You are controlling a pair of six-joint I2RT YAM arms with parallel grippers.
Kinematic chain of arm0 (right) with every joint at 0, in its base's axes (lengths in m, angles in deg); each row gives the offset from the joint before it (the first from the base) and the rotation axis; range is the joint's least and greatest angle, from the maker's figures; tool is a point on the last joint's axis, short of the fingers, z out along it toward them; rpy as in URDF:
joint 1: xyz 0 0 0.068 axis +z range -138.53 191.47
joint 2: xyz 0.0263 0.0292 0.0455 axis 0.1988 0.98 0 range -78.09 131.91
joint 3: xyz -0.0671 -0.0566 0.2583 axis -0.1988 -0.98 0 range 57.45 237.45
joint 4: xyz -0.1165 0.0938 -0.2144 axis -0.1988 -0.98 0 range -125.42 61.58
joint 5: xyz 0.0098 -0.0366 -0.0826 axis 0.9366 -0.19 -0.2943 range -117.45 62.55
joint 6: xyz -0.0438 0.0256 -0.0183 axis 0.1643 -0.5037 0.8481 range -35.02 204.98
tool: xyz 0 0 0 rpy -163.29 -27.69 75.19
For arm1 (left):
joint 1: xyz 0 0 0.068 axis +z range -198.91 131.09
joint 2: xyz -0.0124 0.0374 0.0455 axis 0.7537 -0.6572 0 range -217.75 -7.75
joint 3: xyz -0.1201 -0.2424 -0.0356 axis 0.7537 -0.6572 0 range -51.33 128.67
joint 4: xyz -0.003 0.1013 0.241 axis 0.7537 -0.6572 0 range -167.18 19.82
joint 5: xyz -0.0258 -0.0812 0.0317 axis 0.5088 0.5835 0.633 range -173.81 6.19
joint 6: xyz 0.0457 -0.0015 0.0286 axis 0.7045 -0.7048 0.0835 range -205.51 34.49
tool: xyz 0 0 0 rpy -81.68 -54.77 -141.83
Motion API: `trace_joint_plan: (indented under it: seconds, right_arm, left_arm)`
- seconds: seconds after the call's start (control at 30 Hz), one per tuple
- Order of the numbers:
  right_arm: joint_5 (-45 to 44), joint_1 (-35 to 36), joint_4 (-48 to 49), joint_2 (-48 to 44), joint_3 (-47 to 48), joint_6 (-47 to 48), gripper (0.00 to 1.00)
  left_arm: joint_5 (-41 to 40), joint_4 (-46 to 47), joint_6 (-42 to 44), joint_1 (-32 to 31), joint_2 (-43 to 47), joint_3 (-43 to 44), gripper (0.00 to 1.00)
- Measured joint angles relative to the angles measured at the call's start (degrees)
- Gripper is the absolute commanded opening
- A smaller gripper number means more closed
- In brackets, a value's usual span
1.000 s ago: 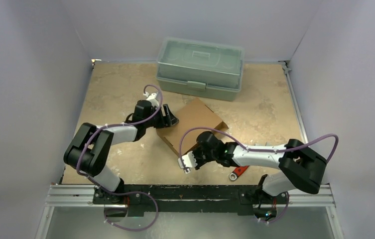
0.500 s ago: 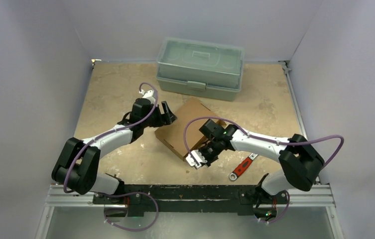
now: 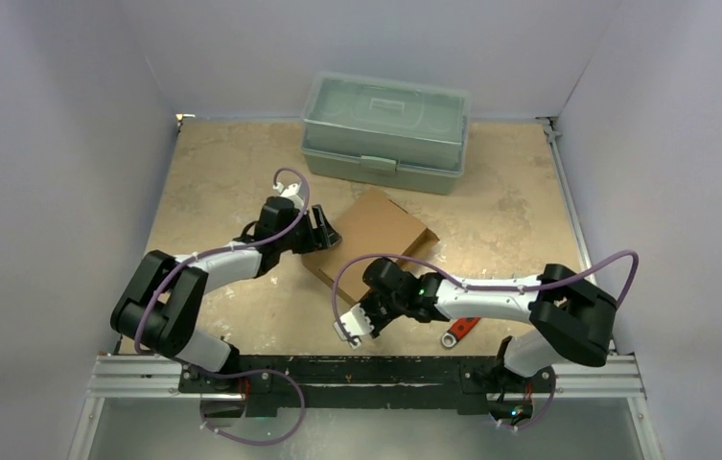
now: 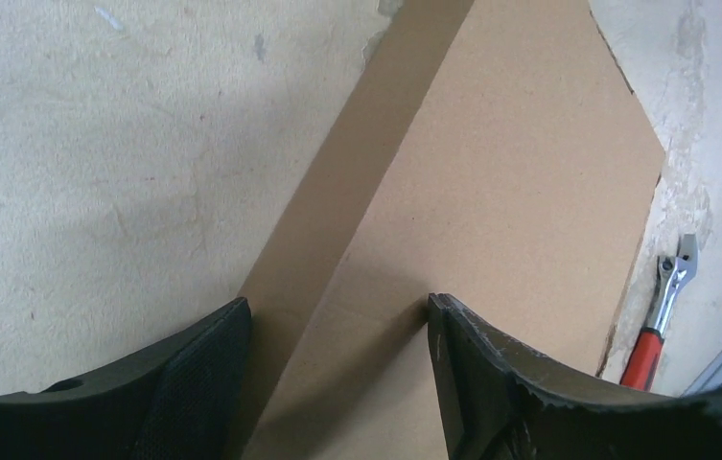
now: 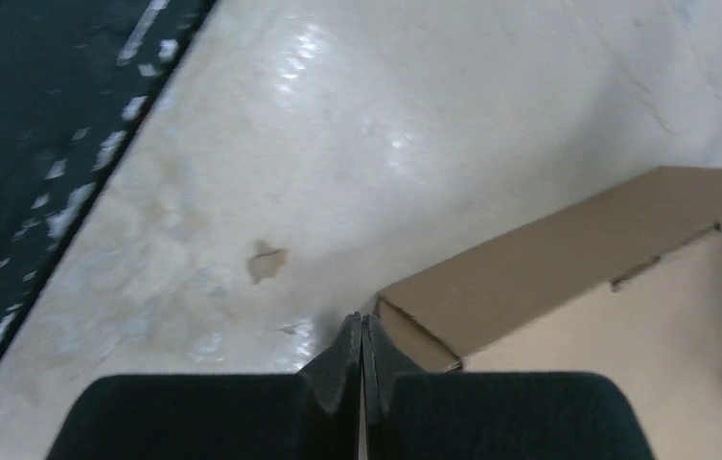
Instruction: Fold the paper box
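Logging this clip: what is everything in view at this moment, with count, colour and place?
paper box: one, plain brown cardboard, middle of the table.
toolbox: one, grey-green plastic, lid closed, far edge of the table, behind the paper box.
wrench: one, red handle with metal head, near right of the table, partly under the right arm.
table: one, mottled beige top.
left gripper: one, black fingers, open, straddling the paper box's left edge.
right gripper: one, black fingers, shut with nothing between them, tips beside the paper box's near corner.
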Motion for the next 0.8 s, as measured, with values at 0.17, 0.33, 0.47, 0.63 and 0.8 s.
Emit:
trace_joint_plan:
  seconds: [0.17,0.33,0.47,0.63,0.8]
  right_arm:
    - [-6.43,1.14,7.41,0.00,-1.88,-5.75,0.01]
    - [-6.82,0.55,7.65,-0.02,-2.25,-8.04,0.05]
    - [2.93,-4.74,-4.20,-0.76,1.66,-3.67,0.11]
    - [17.20,-15.47,-32.50,-0.83,15.61,11.54,0.11]
    - [20.50,-28.59,-35.15,-7.08,14.51,6.12,0.15]
  left_arm:
    - [-0.50,4.46,0.00,-0.50,-1.27,-0.83,0.63]
    - [-1.92,8.04,-0.22,-1.90,-1.79,-1.86,0.65]
    - [-2.36,8.96,-1.66,-3.10,-1.55,-2.78,0.76]
    - [-3.82,3.76,-2.45,-3.98,1.31,-2.80,0.83]
    - [-4.94,0.13,-2.40,-3.04,4.28,-2.32,0.87]
